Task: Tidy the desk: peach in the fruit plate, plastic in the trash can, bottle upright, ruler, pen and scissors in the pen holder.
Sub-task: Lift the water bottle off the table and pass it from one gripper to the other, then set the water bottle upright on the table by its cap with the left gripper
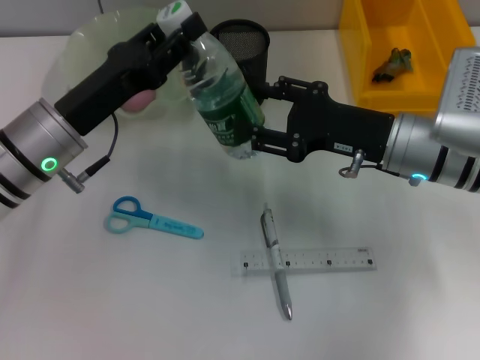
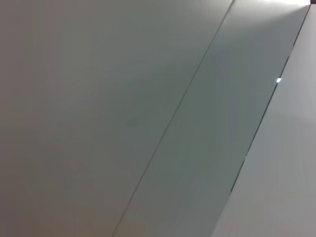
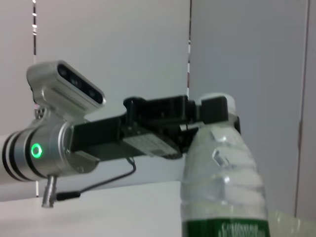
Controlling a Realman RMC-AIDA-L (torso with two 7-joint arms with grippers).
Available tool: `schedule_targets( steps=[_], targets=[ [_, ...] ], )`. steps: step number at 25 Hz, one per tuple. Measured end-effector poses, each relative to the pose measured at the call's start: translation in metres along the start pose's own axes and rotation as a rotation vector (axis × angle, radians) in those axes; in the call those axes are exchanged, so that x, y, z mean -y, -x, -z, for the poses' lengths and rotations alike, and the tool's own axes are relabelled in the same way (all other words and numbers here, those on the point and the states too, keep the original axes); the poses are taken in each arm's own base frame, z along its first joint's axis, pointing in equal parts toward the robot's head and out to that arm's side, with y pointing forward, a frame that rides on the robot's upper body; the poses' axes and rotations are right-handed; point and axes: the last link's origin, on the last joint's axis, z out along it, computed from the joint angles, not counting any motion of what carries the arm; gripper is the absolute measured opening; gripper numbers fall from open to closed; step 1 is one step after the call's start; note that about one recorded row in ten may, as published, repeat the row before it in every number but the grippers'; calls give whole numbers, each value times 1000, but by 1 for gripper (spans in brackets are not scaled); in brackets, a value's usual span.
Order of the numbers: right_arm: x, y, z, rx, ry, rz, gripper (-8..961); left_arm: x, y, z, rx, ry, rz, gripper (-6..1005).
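Note:
A clear plastic bottle [image 1: 221, 97] with a green label and white cap is held tilted above the table between both arms. My left gripper [image 1: 178, 30] is shut on its neck by the cap; this also shows in the right wrist view [image 3: 215, 111]. My right gripper [image 1: 251, 112] is open beside the bottle's lower body [image 3: 224, 197]. A pink peach [image 1: 139, 101] lies in the pale green plate [image 1: 86, 37], partly hidden by my left arm. Blue scissors [image 1: 150, 219], a silver pen [image 1: 276, 262] and a clear ruler [image 1: 322, 260] lie on the table; the pen crosses the ruler.
A black mesh pen holder [image 1: 244, 41] stands behind the bottle. A yellow bin [image 1: 360, 67] at the back right holds a crumpled brown-green piece [image 1: 394, 64]. The left wrist view shows only a blank wall.

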Motion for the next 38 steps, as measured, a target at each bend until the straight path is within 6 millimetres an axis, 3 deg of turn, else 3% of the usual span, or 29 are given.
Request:
schedule_targets(
  steps=[4,6,11,23,33,38],
  targets=[
    [1,-3,1,-15,-11,-7,709,3,-6,2,-17,-14,-15,454],
    [0,-7,2,-27,-15,-11,636,5,-9,4,-25,-20,-25,455],
    [-2,-14,5,-59,-20,-16,638,10,-21,19,-44,-41,-90,457],
    [-7,-26,6,-136,3,-133,667,11,-46,61,-72,-73,-245,461],
    [-11,-26,6,-190,54,-204,692,23,-50,84,-86,-186,-332,464],
    [-14,-29,8,-201,72,-179,795,27,-49,89,-79,-229,-351,465]
  ],
)
